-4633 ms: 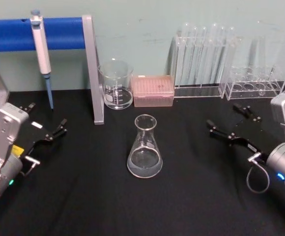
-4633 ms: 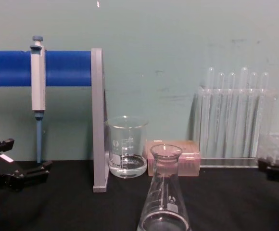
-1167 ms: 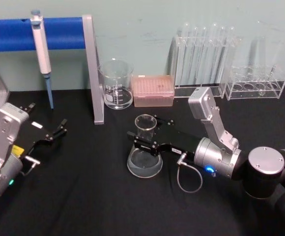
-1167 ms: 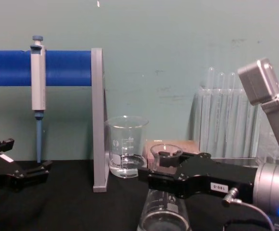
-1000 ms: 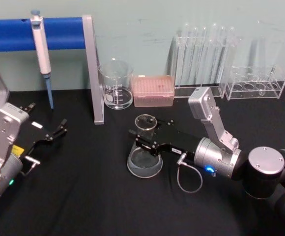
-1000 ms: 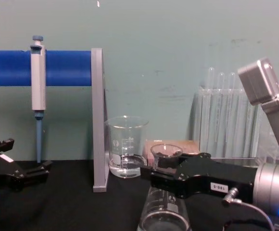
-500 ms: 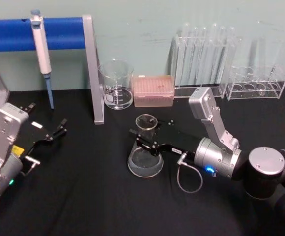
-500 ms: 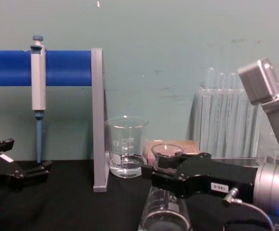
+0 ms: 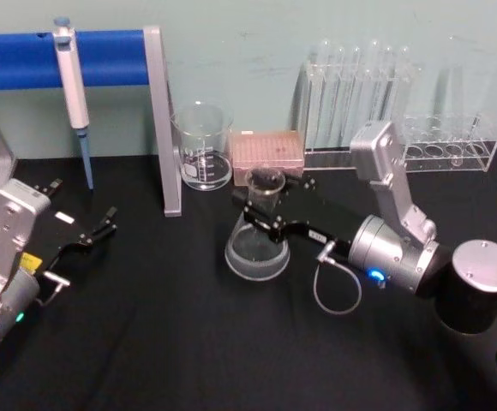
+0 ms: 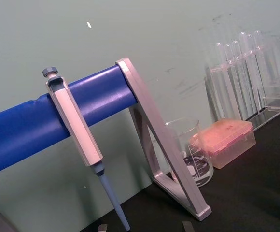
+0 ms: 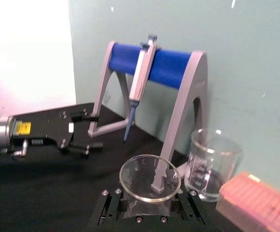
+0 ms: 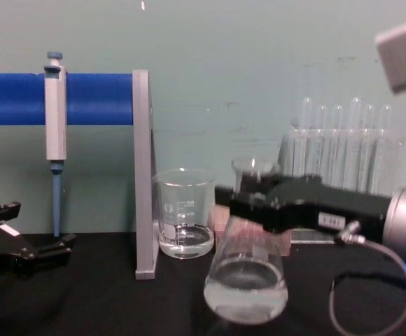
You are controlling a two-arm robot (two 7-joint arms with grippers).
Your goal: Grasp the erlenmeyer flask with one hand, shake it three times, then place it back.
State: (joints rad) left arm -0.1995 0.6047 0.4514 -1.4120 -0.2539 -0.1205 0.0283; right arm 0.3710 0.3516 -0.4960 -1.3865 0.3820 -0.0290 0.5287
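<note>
At the centre of the head view, the right gripper [image 9: 264,212] has its black jaws closed around the narrow neck of the erlenmeyer flask [image 9: 255,248], just under the flared rim. In the chest view the flask [image 12: 245,287] hangs slightly tilted at lower centre, a little clear liquid in its wide base, which appears raised just off the black table [image 9: 146,342]. Behind it, toward the upper middle of the frame, stand a glass beaker [image 9: 202,154] and a pink tip box [image 9: 268,158]. At the lower left the left gripper [image 9: 81,214] is held above the table with its jaws spread and nothing in them, well apart from the flask.
</note>
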